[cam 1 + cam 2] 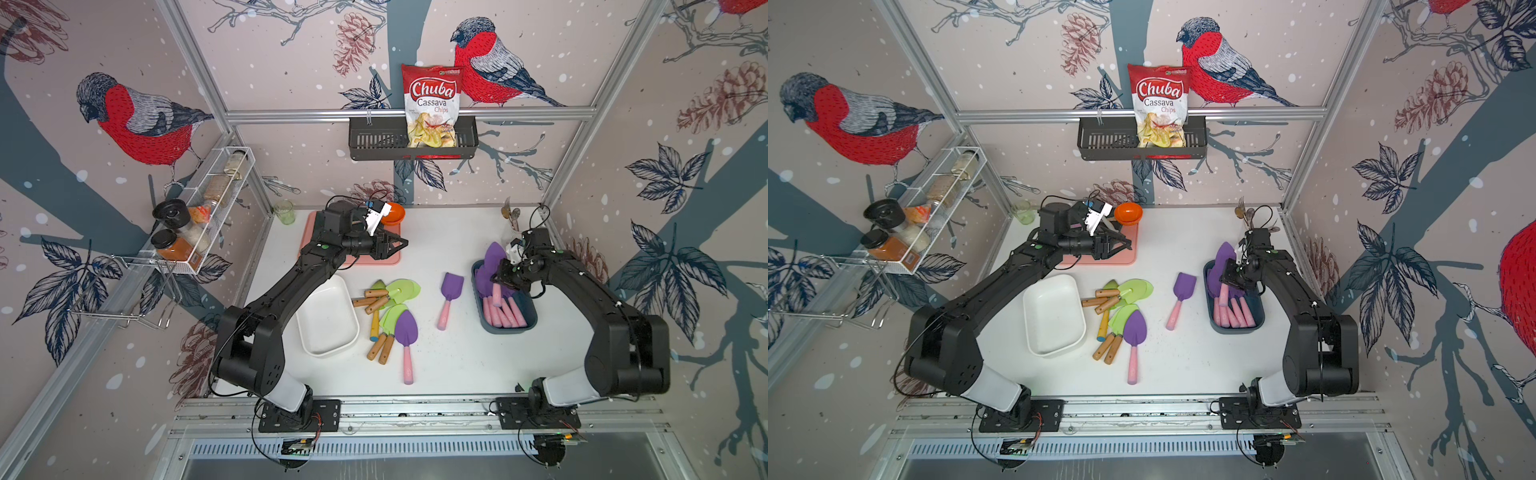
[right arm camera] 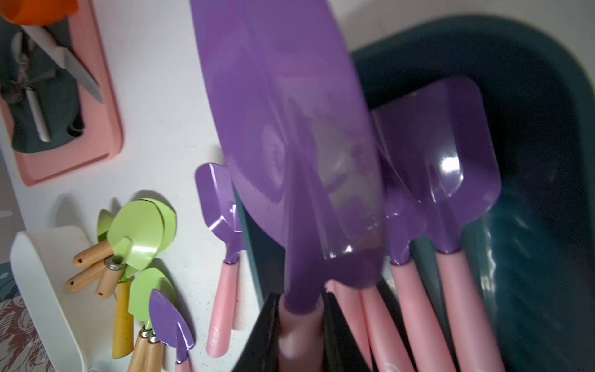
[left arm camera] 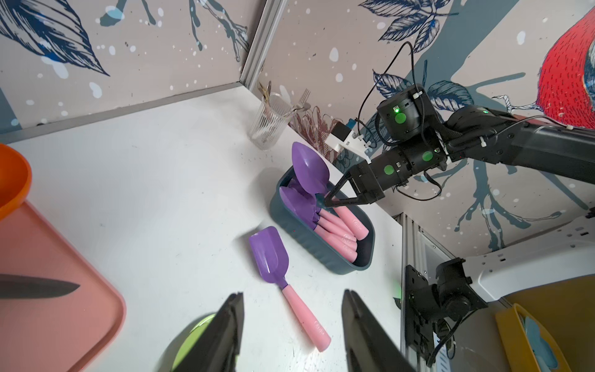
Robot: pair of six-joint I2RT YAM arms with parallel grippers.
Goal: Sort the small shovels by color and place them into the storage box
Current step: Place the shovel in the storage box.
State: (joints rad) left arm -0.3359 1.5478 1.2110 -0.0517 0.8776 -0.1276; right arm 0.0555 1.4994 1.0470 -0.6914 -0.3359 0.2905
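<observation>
Holding a purple-bladed pink-handled toy shovel [image 2: 289, 135] clenched by its handle over the dark blue plastic storage box [image 1: 509, 332], several purple ones already inside, right gripper [image 3: 326, 201] is mid-sort; two purple shovels [image 1: 451, 286] and the green-bladed wooden-handled pile [image 1: 399, 291] beside that box remain, white plastic box [image 1: 328, 320] unfilled, left gripper [image 1: 401, 243] released, empty.
</observation>
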